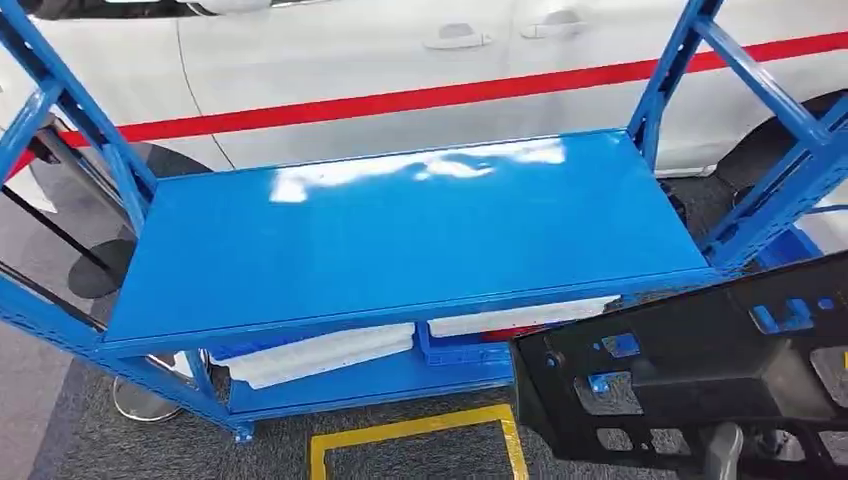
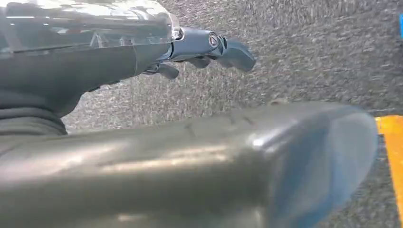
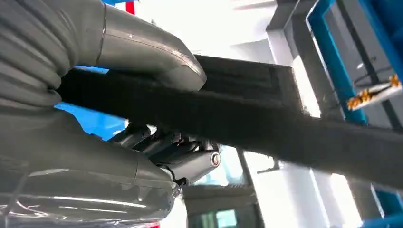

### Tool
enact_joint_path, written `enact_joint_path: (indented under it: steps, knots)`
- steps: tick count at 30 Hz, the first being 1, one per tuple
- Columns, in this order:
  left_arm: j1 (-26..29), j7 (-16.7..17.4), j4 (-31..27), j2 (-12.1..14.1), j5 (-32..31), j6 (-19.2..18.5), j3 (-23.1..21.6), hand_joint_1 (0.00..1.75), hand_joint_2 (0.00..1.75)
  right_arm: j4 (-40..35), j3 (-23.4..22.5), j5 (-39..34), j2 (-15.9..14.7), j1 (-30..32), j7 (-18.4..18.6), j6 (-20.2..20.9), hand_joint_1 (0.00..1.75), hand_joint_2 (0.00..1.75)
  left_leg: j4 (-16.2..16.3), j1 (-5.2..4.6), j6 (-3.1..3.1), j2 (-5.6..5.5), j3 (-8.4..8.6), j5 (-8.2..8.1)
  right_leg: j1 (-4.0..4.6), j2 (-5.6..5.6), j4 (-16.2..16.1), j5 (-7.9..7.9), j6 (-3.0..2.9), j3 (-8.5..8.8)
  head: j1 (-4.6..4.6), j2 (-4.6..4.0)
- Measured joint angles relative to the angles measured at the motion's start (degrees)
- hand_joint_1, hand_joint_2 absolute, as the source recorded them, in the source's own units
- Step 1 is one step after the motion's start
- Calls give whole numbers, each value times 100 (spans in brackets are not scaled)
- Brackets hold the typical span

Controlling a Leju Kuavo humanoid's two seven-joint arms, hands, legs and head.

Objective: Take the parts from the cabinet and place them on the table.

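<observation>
From the head view, our right hand (image 1: 722, 450) holds the black part (image 1: 690, 365) low at our right, its long axis running sideways, just beside the blue shelf (image 1: 400, 235). At the left wrist, our left hand (image 2: 199, 52) hangs spread over carpet, holding nothing. At the right wrist, thumb and fingers (image 3: 161, 142) clamp the part's edge.

My head camera looks forward and down onto the blue shelf (image 1: 400, 235), with the white car (image 1: 400, 60) close behind it. My left wrist camera sits tight behind the left hand (image 2: 209, 50), facing grey carpet (image 2: 309, 52) beside the shelf. My right wrist camera looks closely along the right hand (image 3: 157, 142) gripping the black part (image 3: 247, 118), which the head view shares at the shelf's front corner.
</observation>
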Motion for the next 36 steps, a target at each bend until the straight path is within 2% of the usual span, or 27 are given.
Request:
enact_joint_path:
  steps: [1,3,4,5,6,9,10,11,12,14,15,16,18,19,20,21,22,24,25,26,27,28,30,32,34,35,36]
  knots:
    - [-1,0,0,6,17,39,2,0,0,63,0,-2,6,17,0,0,175,175,-24,-11,28,-1,98,26,15,71,6,58,0,-75,0,0]
    - [-2,0,0,13,66,105,11,0,0,122,7,-4,28,64,0,11,175,175,-897,-53,138,-61,727,374,43,236,6,175,14,-192,0,0]
    - [-9,0,0,15,74,136,15,0,0,142,22,0,39,72,-2,13,175,175,-1431,-80,206,-181,1081,543,54,307,2,226,21,-235,0,0]
    - [-25,0,0,59,98,177,24,0,0,162,44,18,55,82,-2,13,175,175,-1893,-105,313,-541,1356,548,23,334,9,282,30,-257,0,0]
    - [-4,5,0,55,118,214,37,0,0,185,63,39,72,86,-4,4,175,175,-1960,-150,302,-591,1349,604,53,405,0,329,81,-278,0,0]
    - [-43,0,0,52,160,319,55,0,0,229,111,133,133,120,-4,-37,175,175,-1947,-207,322,-384,1319,713,-8,579,-65,500,205,-301,0,0]
    - [-44,-7,0,17,184,363,61,0,0,229,111,144,140,131,-7,-48,175,175,-2018,-128,337,-288,1280,825,33,607,-82,542,229,-331,0,-2]
    - [-45,-22,0,29,197,418,87,0,0,240,111,146,140,151,-13,-59,175,175,-2035,-124,365,-179,1225,897,16,351,40,306,210,-406,2,0]
    - [-29,-37,0,28,223,448,109,0,0,247,114,157,140,140,-13,-77,175,175,-2036,-126,408,-97,1148,945,16,127,334,-92,225,-508,2,0]
    - [5,-55,0,24,229,481,142,0,0,266,127,199,140,133,-11,-87,175,175,-2023,-131,401,101,1006,1038,-32,-62,1195,-747,310,-691,2,0]
    - [3,-55,0,26,236,492,149,0,0,277,129,208,142,142,-13,-87,175,175,-2011,-130,393,199,930,1081,-54,-83,1553,-839,355,-736,4,0]
    - [0,-59,0,26,236,511,153,0,0,293,131,230,151,147,-13,-90,175,175,-1991,-129,378,297,855,1127,-87,-98,1742,-725,395,-697,4,0]
    - [-10,-70,0,24,258,546,166,0,0,336,159,297,171,153,-13,-101,175,175,-1912,-122,334,475,688,1182,-146,-154,1419,-282,448,-292,4,0]
    - [-15,-70,0,26,280,551,177,0,0,354,186,370,184,152,-13,-127,175,175,-1847,-117,305,554,620,1201,-167,-271,925,-180,467,104,4,0]
    - [-25,-70,0,33,288,551,188,0,0,363,210,448,201,147,-11,-142,175,175,-1773,-126,279,618,574,1211,-175,-514,369,-339,473,512,2,0]
    - [-3,-70,0,55,306,555,201,0,0,374,249,510,230,128,-6,-155,175,175,-1733,-141,241,653,499,1212,-79,-680,-38,-543,450,742,7,0]
    - [-8,-68,0,59,319,568,219,0,0,387,282,562,258,138,-9,-175,175,175,-1723,-143,203,721,531,1233,-59,-616,-25,-536,320,697,-20,0]
    - [-24,-63,0,70,373,601,266,0,0,415,319,701,319,150,-11,-207,175,175,-1728,-104,126,835,532,1304,-14,-512,-34,-490,227,623,-18,0]
    - [-17,-55,0,76,398,614,291,0,0,439,352,752,350,149,-11,-247,175,175,-1719,-109,77,906,515,1331,-27,-446,-82,-416,132,573,-20,0]
    - [-11,-33,2,112,422,636,310,0,0,459,402,782,394,148,-13,-295,175,175,-1622,-57,12,606,452,1149,-35,-398,-91,-335,66,514,-20,0]
    - [26,-28,2,120,426,654,319,0,0,474,457,804,418,123,-11,-330,175,175,-1388,-45,7,297,370,824,-35,-324,-91,-272,9,430,-17,0]
    - [50,-15,2,125,442,664,332,0,0,503,518,839,437,98,-11,-376,175,175,-998,-46,5,110,273,463,-25,-248,-90,-201,-24,344,-24,0]
    - [59,30,7,142,481,721,348,0,0,557,631,916,459,85,-13,-504,175,175,-228,-47,20,-2,110,31,19,-82,-78,-67,-54,172,-22,0]
    - [50,74,9,166,505,807,385,0,0,627,732,971,459,69,-11,-621,175,175,-155,-56,72,-14,268,182,54,98,-66,69,-53,2,-22,0]
    - [37,111,9,173,535,896,422,0,0,686,848,999,459,45,-11,-746,175,175,-970,-77,158,-91,840,626,66,272,-42,192,-33,-152,-24,0]
    - [33,125,9,175,544,931,433,0,0,715,912,999,459,18,-11,-816,175,175,-1475,-90,219,-281,1174,717,65,347,-33,252,-20,-208,-24,0]
    - [34,140,9,199,544,962,439,0,0,741,984,1001,457,-19,-11,-855,175,175,-1914,-104,278,-534,1413,591,85,404,-22,305,9,-259,-22,0]
